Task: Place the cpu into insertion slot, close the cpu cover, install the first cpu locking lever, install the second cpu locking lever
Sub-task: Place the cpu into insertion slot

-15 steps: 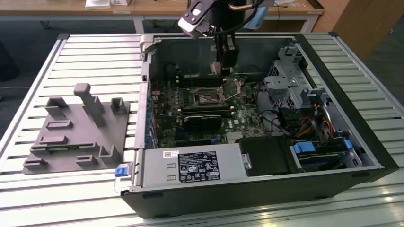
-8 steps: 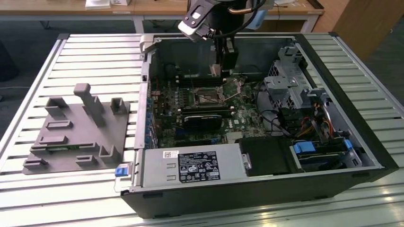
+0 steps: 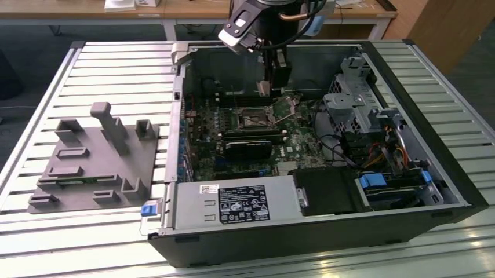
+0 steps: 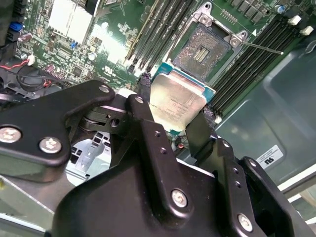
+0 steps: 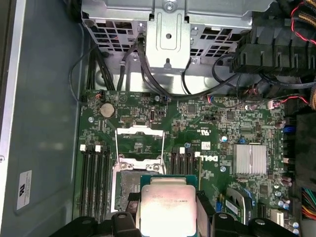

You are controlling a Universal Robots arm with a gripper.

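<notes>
**CPU in the tool, short of the socket**

I have the tool (image 4: 174,117) clenched on the cpu (image 4: 177,101), gripping it by two opposite edges, with its pale metal face showing in both wrist views. The chip hangs above the motherboard (image 5: 207,123) inside the computer case (image 3: 309,243), which lies open on the slatted tabletop (image 3: 116,63). The insertion slot (image 4: 203,49) sits mid-board between two banks of memory slots (image 4: 158,34). It is bare, with its contact field exposed. The cpu is near the slot but apart from it, off to one side rather than squarely over it. In the first wrist view the cpu cover (image 5: 139,131) stands swung up off the socket, so the opening is free.

By my reading this is the first step, placing the chip, and the cover and the levers have already been opened. Seating it calls for the chip's edges to be squared to the socket rim and the chip held level. It should go down gently with no sideways scrub, since I judge those contacts would bend easily.
</notes>
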